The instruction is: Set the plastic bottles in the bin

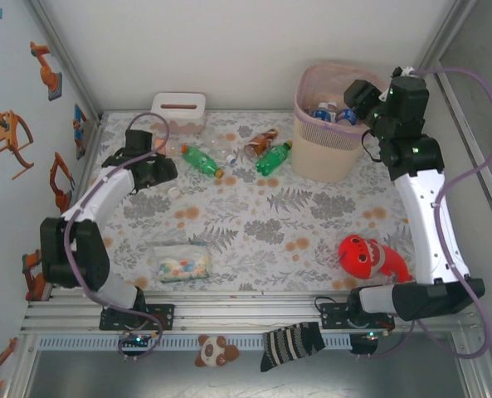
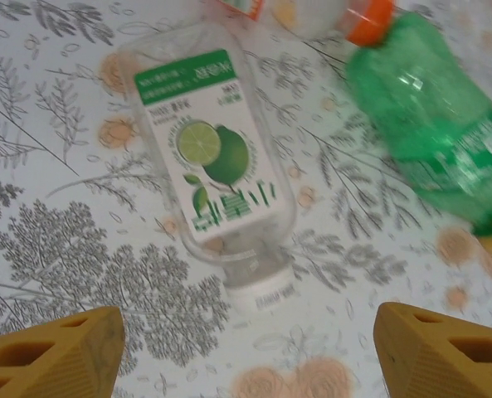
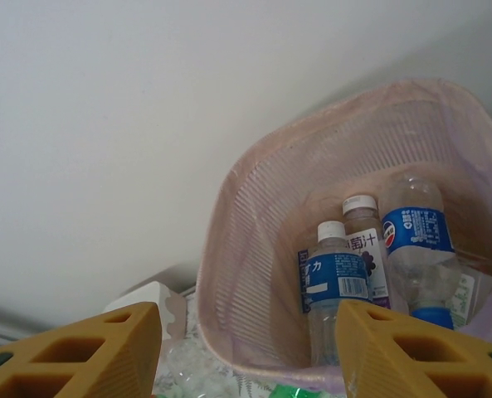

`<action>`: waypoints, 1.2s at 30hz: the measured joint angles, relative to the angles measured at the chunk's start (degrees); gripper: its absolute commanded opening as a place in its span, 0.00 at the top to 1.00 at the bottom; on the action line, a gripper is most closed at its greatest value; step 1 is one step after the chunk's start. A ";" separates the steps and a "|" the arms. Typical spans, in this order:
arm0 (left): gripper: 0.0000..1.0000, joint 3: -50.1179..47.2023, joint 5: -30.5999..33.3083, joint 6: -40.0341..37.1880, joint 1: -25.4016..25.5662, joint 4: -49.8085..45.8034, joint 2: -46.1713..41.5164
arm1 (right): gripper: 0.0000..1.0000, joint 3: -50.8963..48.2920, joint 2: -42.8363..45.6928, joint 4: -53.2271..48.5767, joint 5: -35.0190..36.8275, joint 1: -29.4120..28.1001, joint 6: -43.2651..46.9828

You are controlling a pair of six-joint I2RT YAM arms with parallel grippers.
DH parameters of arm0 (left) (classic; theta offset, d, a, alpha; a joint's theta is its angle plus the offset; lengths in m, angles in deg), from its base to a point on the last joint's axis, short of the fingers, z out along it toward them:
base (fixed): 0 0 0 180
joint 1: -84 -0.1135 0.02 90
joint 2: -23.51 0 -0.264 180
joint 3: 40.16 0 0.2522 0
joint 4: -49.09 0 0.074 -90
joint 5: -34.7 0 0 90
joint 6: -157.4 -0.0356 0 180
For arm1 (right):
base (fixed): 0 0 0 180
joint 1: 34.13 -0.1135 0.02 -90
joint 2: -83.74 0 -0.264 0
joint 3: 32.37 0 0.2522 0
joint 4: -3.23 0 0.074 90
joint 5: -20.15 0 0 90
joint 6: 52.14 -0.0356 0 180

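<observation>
A clear plastic bottle with a lime label and white cap (image 2: pixel 221 174) lies on the floral table just ahead of my left gripper (image 2: pixel 246 365). That gripper is open with nothing between its fingers. A green bottle with an orange cap (image 2: pixel 428 116) lies to its right. From above, the left gripper (image 1: pixel 163 170) hovers beside a green bottle (image 1: pixel 202 160); another green bottle (image 1: pixel 274 157) and a brown one (image 1: pixel 260 143) lie further right. My right gripper (image 3: pixel 246 352) is open and empty above the pink bin (image 3: pixel 254 249), which holds blue-labelled bottles (image 3: pixel 335 278). In the top view it (image 1: pixel 358 98) sits at the rim of the bin (image 1: pixel 312 153).
A white tissue box (image 1: pixel 179 110) stands at the back left. A flat clear packet (image 1: pixel 179 261) lies near the front, and a red toy (image 1: pixel 370 257) at the front right. A striped sock (image 1: pixel 291 342) and a panda toy (image 1: pixel 216 350) rest on the front rail.
</observation>
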 measured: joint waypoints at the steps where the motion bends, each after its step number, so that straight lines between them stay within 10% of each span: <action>1: 0.06 1.99 0.31 0.81 -0.44 -0.39 2.38 | 0.42 -0.22 0.63 -0.22 0.15 0.00 0.20; 18: 0.14 11.45 -3.45 8.68 -2.56 -0.96 22.16 | 0.42 -1.75 5.18 -3.17 1.99 0.00 1.42; 36: 0.37 3.91 -4.94 8.66 -2.12 2.27 16.50 | 0.44 -2.58 5.95 -3.96 2.84 0.00 1.68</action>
